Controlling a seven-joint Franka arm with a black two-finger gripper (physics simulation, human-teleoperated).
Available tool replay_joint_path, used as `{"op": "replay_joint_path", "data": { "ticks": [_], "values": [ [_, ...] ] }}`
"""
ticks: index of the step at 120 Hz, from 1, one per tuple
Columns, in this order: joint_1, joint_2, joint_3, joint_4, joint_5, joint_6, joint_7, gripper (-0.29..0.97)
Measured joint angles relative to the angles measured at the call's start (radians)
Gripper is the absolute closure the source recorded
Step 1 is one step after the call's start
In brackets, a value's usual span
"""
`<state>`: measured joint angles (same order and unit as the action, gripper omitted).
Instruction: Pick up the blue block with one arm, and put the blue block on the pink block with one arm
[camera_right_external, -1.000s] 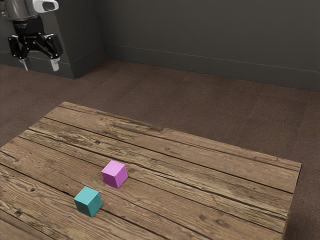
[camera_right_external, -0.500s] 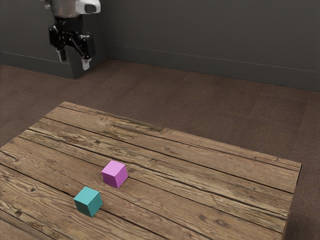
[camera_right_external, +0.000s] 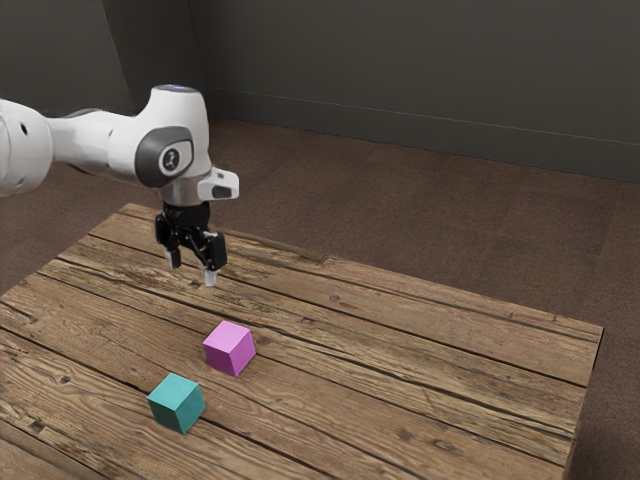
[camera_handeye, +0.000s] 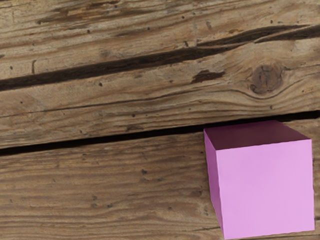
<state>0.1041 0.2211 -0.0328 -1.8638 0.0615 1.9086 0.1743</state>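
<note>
1. Down from the upper left has come the gripper (camera_right_external: 191, 270), fingers spread wide, holding nothing.
2. Lower left in the frame sits the blue block (camera_right_external: 176, 402) (flat on the wood).
3. Up-right of it, near but apart, is the pink block (camera_right_external: 229, 348).
4. Both rest on the table (camera_right_external: 430, 330).

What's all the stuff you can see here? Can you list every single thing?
blue block: one, teal-blue, on the table, near its front.
pink block: one, pink, on the table, close to the blue block but apart from it.
table: one, brown wooden planks.
floor: brown, around the table.
wall: dark grey, at the back.
arm: one, white, from the exterior view's left.
gripper: one, black, open, empty, above the table beyond the pink block.
</note>
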Motion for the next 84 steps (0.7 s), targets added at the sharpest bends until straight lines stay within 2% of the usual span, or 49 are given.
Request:
{"op": "replay_joint_path", "data": {
  "ticks": [13,36,42,68,84],
  "values": [
    [-0.034,-0.047,0.007,-0.122,-0.008,0.124,-0.003,0.0],
    [-0.057,-0.061,0.017,-0.211,-0.012,0.259,-0.009,0.0],
    [-0.064,-0.099,0.021,-0.274,-0.013,0.289,-0.011,0.0],
    [-0.099,-0.383,0.025,-0.636,-0.006,0.394,-0.025,0.0],
    [-0.11,-0.429,0.024,-0.74,-0.002,0.448,-0.031,0.0]
  ]
}}
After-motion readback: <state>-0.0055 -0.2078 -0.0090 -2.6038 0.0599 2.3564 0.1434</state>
